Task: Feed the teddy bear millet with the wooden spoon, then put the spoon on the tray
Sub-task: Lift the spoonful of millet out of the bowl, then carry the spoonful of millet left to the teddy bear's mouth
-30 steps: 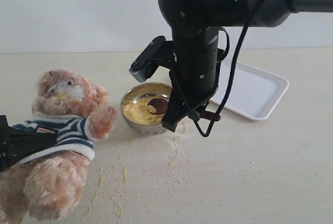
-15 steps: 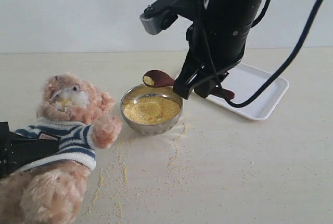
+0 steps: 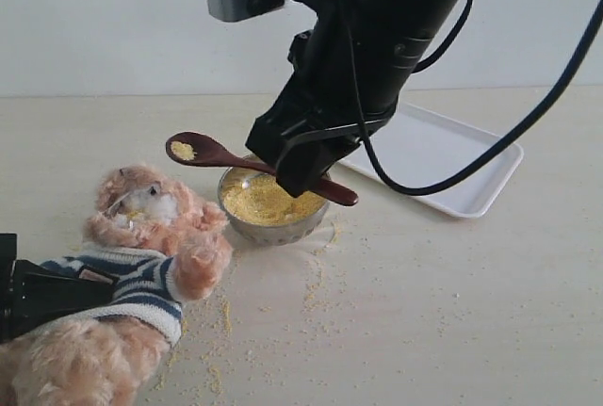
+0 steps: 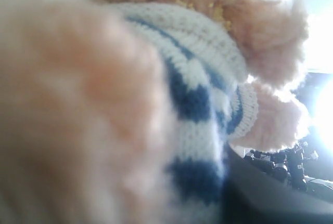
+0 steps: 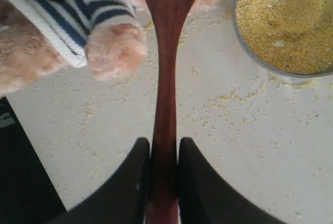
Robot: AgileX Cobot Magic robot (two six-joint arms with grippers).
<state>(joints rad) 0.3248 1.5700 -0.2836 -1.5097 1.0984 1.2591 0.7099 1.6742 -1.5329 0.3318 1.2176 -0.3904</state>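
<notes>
Right claw (image 5: 164, 147) — pinching the wooden spoon (image 3: 226, 156) — now nearer the teddy bear (image 3: 141, 216) (millet (image 3: 183, 151) aboard).

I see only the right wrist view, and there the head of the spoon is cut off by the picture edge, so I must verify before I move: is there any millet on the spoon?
Observer: Yes. In the exterior view a small heap of millet sits in the head of the wooden spoon.
Operator: Has it reached the mouth?
Observer: Not yet. The spoon's head hangs above the teddy bear, apart from its muzzle.
Operator: Where must the spoon go afterwards?
Observer: The tray lies right of the steel bowl and farther back, partly hidden by the right arm.
</notes>
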